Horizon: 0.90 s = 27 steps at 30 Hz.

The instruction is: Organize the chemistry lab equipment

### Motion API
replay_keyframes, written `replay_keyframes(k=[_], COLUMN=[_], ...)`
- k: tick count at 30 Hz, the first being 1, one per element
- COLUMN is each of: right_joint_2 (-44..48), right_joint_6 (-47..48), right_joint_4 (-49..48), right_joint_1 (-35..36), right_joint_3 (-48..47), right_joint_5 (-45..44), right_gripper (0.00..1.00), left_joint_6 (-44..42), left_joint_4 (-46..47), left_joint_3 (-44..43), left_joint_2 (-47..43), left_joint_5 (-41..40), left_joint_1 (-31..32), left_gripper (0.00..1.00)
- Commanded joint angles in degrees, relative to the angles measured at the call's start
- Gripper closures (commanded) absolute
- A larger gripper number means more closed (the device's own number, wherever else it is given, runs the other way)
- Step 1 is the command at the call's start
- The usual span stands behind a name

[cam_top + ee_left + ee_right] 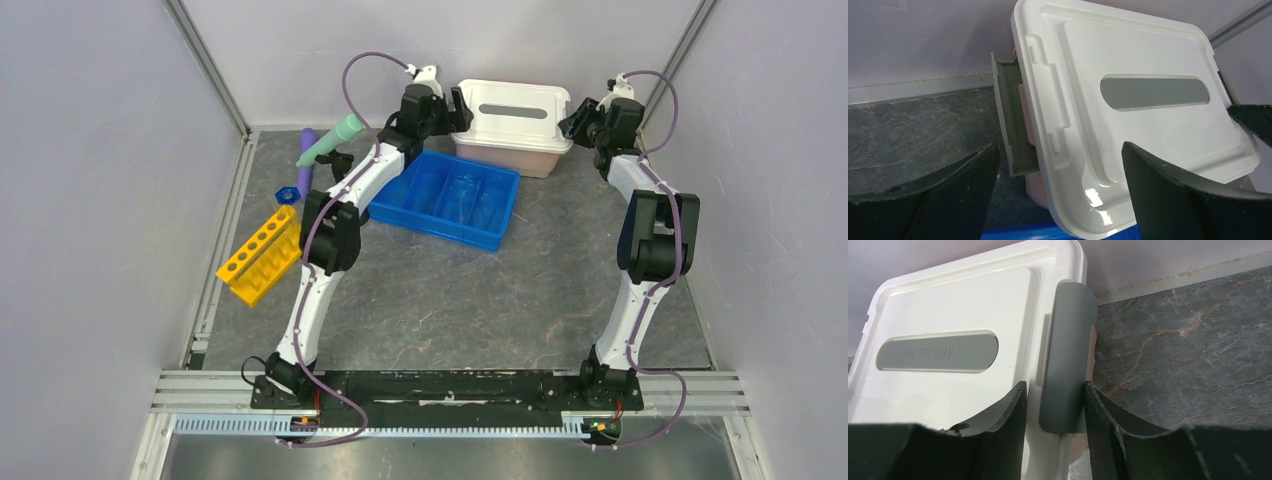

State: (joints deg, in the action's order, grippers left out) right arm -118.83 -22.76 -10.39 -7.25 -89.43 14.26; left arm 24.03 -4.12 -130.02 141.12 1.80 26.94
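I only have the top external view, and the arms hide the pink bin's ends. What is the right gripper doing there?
Observer: The right gripper has its jaws either side of the right latch, which lies closed against the white lid.
Operator: And the other latch?
Observer: The left latch is swung out, off the lid.
Operator: Left gripper holding anything?
Observer: No, the left gripper is open and empty.

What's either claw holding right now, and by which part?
Right claw pinches the grey side latch of the white-lidded pink plastic bin; left claw is open, holding nothing.
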Motion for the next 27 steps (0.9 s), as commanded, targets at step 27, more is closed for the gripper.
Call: replay_keyframes(k=[27], right_joint_2=[-2.33], right_joint_6=[0.83], right_joint_4=[3.58], right_joint_1=[-1.63], right_joint_3=[2.02], right_joint_5=[-0.96], right_gripper=[0.58], left_joint_6=[12.89], left_joint_4=[9.21], left_joint_3=[2.84], left_joint_2=[3.32], left_joint_5=[5.98], left_joint_1=[-2.15], left_gripper=[0.18])
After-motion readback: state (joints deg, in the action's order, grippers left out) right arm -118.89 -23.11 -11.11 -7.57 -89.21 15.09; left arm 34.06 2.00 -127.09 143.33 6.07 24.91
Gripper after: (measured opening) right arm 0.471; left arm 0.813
